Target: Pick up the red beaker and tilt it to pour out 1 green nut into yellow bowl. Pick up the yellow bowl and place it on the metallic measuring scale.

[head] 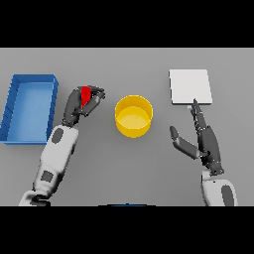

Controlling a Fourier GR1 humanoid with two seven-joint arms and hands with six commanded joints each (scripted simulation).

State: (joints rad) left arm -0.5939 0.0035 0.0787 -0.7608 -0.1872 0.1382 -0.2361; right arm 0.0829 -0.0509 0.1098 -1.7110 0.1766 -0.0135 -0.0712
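The red beaker shows only as a small red sliver inside my left hand, whose fingers and thumb are curled round it, left of the yellow bowl. The bowl stands upright at the table's middle; I see no green nut in it. The metallic measuring scale is a pale square plate at the back right. My right hand rests open to the right of the bowl, fingers straight and pointing toward the scale's near edge, thumb spread toward the bowl.
A blue rectangular bin lies at the far left, close beside my left forearm. Grey table surrounds everything.
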